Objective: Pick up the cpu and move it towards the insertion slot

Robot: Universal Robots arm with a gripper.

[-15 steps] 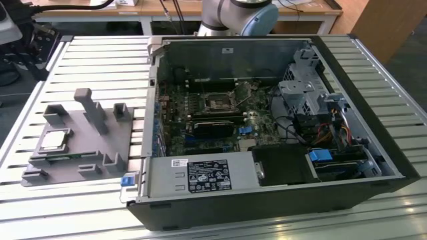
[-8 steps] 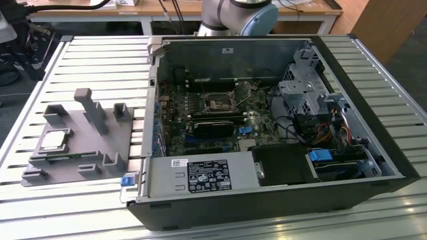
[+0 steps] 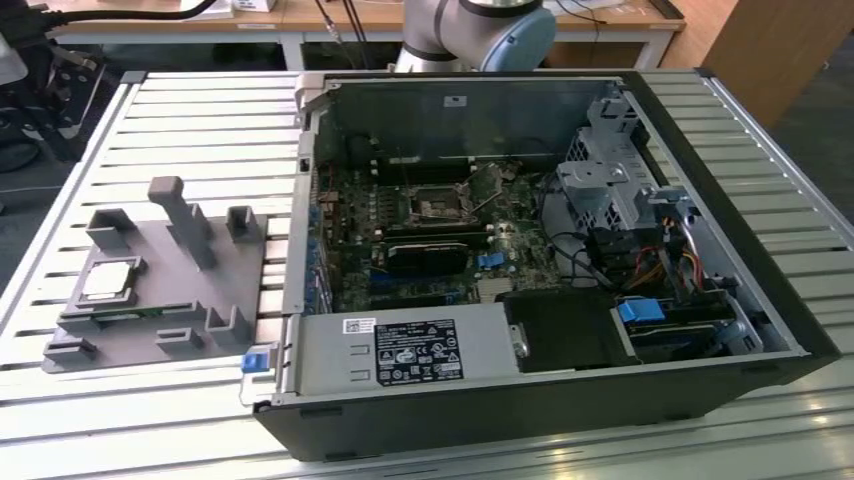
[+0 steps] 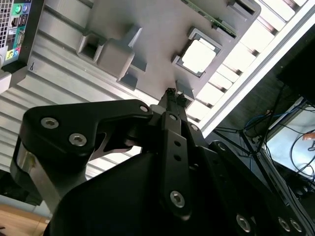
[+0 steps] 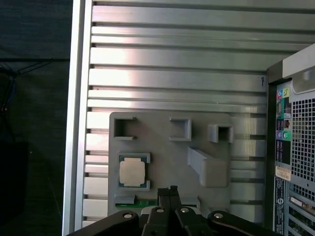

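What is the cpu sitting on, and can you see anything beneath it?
The cpu lies in a square recess of a grey holder plate, which rests on the slatted metal table. The recess floor directly beneath the chip is covered by it.

Silvery metal cpu point(image 5: 132, 173) in matt grey plastic tray point(image 5: 162, 147)

Exterior view high above computer case point(image 3: 534, 420); both wrist views over cpu point(image 5: 132, 173) point(image 4: 199, 55)

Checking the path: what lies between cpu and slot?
In the exterior view, between cpu and slot: a grey post, then the case wall.
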